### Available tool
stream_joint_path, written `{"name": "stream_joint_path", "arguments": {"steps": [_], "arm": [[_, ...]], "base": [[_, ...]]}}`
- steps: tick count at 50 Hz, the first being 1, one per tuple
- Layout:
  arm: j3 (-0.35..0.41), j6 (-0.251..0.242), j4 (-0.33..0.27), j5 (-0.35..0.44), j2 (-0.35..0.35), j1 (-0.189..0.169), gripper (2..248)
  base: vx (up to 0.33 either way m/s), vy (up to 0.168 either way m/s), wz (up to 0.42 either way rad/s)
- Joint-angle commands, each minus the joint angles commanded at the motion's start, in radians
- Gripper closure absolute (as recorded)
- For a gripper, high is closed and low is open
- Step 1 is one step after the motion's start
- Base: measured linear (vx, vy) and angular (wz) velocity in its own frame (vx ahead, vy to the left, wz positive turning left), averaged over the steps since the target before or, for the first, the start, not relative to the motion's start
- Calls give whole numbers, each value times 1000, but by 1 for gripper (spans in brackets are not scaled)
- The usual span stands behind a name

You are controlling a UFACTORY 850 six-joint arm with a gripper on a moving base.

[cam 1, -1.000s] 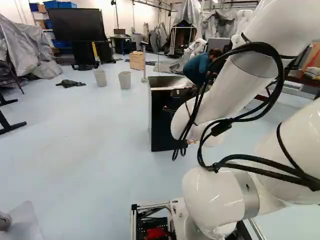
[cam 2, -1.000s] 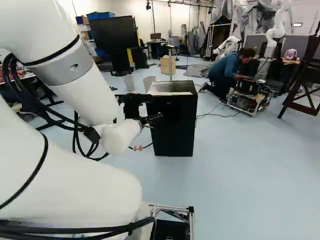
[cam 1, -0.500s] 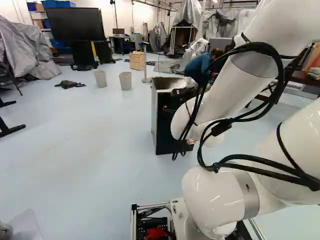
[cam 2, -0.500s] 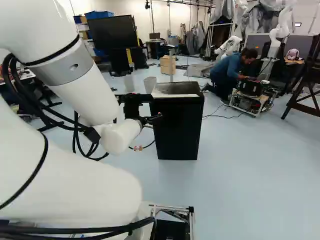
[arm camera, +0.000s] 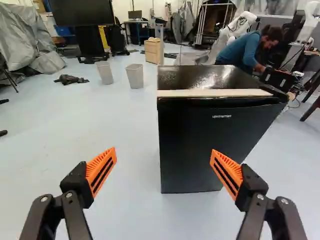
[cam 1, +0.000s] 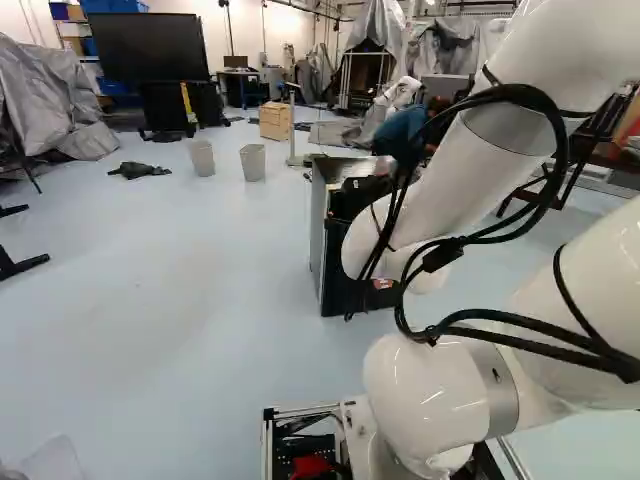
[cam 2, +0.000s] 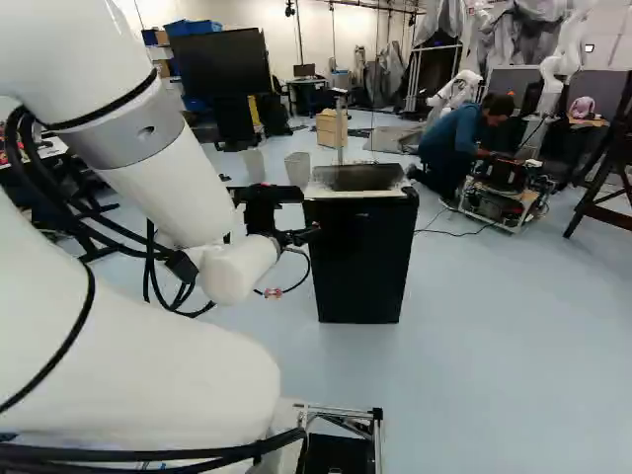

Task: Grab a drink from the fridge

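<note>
You have the black claw (cam 2: 269, 212) spread wide, its orange pads (arm camera: 102, 170) well apart and facing each other. Your black box-shaped fridge (arm camera: 200, 145) stands on the pale blue floor (arm camera: 127, 215) ahead of the claw, more toward its right finger, with the door shut and a light strip (arm camera: 210, 93) along the top's front edge. Beyond the fridge and to its left you have two pale grey bins (arm camera: 134, 76), a light wooden box (arm camera: 152, 51) and a large black screen (arm camera: 82, 11).
</note>
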Motion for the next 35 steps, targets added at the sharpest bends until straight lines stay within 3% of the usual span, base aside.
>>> {"name": "stream_joint_path", "arguments": {"steps": [35], "arm": [[0, 0, 0, 0, 0, 0, 3]], "base": [[111, 81, -18]]}}
